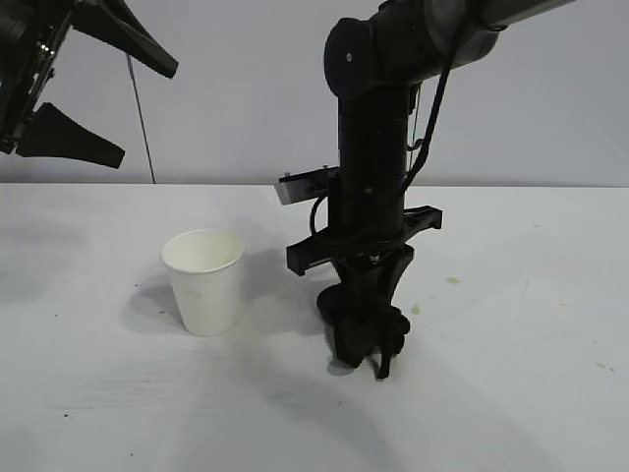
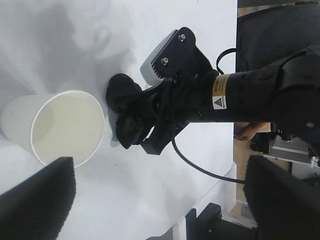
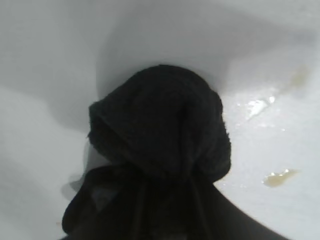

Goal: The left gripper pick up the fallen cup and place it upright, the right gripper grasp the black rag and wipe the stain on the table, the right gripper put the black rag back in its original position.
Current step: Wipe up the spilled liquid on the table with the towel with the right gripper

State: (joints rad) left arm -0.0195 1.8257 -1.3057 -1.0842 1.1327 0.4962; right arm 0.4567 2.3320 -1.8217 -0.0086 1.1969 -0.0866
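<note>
The black rag (image 1: 366, 329) is pinched between the fingers of the right gripper (image 1: 369, 339), which points straight down at the table (image 1: 511, 393) a little right of centre in the exterior view. The wad bulges around the fingertips, with a short end hanging toward the near side, and it sits at or just above the tabletop; whether it actually touches the surface cannot be told. In the right wrist view the rag (image 3: 160, 145) fills the middle of the picture, bunched between the dark fingers.

The stain (image 1: 453, 280) lies on the table to the right of the rag and slightly farther back, a small yellowish splotch, with a fainter mark (image 1: 417, 309) closer in, just beside the gripper. The right wrist view shows yellowish smears (image 3: 280, 177) and a wet sheen on the white surface near the rag, apart from it.

The right arm stands as an upright column over the rag, its looped cable (image 1: 428, 118) running down the side and a grey block on the wrist.

The cup (image 1: 203, 280) stands upright, mouth up, left of the right gripper and apart from it. In the left wrist view the cup (image 2: 60, 130) sits near the rag (image 2: 125, 112) with a gap between them.

The left gripper (image 1: 93, 98) is raised high at the far left, well above the table, its two fingers spread wide and holding nothing.
</note>
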